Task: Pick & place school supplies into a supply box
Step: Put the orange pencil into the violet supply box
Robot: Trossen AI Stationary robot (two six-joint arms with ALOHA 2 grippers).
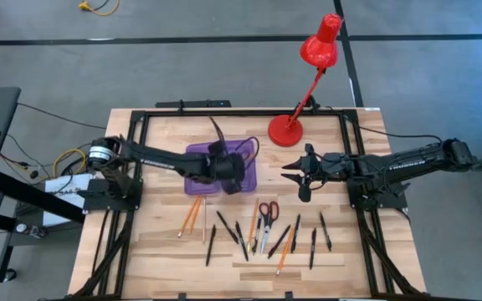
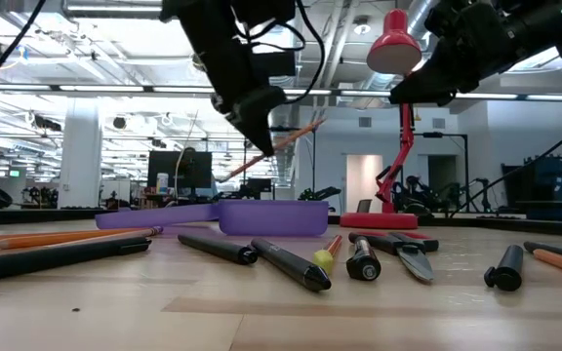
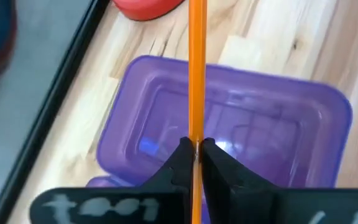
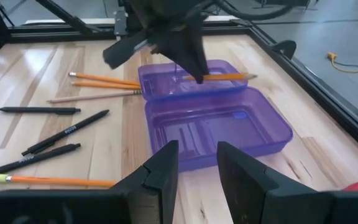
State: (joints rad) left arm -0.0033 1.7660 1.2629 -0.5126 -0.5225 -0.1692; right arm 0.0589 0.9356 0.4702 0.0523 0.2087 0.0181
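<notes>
Left tool (image 3: pixel 194 152) clenched on thin orange wooden pencil (image 3: pixel 197 68), above open translucent purple plastic case (image 3: pixel 278 106).
If I release it tilted, its end may catch the rim and fall onto the surface; my right tool (image 4: pixel 196 163) waits apart, fingers parted.

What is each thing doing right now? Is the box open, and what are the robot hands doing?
Purple supply box: open, both halves flat, empty.
Left gripper: fingers shut on an orange pencil, above the box.
Right gripper: fingers open, holding nothing.
Scissors: closed, lying on the table.
</notes>
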